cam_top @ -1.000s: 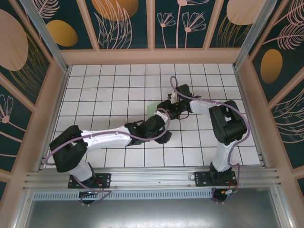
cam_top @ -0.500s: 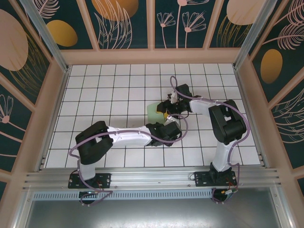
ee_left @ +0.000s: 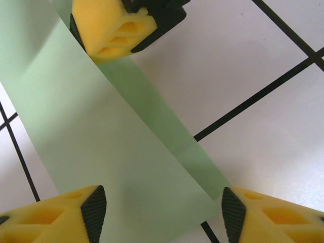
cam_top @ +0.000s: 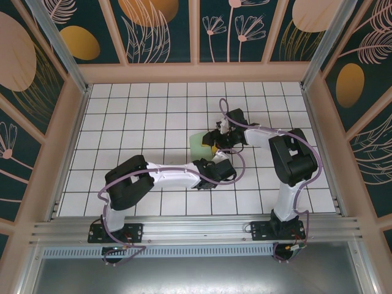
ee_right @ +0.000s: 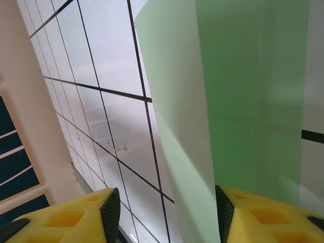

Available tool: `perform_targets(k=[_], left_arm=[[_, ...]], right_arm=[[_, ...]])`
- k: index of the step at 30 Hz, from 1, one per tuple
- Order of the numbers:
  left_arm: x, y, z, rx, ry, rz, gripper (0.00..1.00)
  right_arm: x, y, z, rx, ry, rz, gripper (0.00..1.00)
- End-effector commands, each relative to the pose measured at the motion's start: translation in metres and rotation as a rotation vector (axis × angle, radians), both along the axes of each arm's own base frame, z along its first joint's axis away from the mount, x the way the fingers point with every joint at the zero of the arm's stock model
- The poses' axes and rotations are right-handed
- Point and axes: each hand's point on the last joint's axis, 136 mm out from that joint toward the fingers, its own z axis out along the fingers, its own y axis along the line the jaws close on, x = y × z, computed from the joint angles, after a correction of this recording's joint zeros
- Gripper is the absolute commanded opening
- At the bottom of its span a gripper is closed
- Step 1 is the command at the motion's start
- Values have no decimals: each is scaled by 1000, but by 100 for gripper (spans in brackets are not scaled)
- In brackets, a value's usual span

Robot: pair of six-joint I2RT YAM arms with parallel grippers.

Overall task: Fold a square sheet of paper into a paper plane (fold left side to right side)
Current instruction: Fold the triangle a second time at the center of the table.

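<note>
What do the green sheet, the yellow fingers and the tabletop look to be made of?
Sheet: thin matte paper; it holds a sharp crease and a raised flap. Yellow fingers: probably soft moulded plastic, ribbed hollows, black faces perhaps rubber. Tabletop: smooth white, slightly glossy, with black grid lines; material unclear.

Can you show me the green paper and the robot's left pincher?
Pale mint-green sheet of paper (ee_left: 101, 152): left wrist view, its flat middle.
Left gripper (ee_left: 163, 215), yellow fingers: left wrist view, midway between its two fingertips.
</note>
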Motion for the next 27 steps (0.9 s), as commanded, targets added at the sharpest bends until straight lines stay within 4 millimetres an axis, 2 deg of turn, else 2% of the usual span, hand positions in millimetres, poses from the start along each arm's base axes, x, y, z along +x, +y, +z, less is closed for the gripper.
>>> perform_targets(k=[1,8,13,27], left_arm=[[3,1,8,24,-29,2,56],[1,0,16,0,-29,-8,41],[0,-2,20,-19,-26,-16,34],[-3,-5,27,-64,-16,-25,35]], right_arm=[[-1,1,0,2,10,18,54],[-1,0,-3,-12,8,20,54],[0,-2,-3,-25,3,19,54],[3,-1,-4,-30,-2,22,54]])
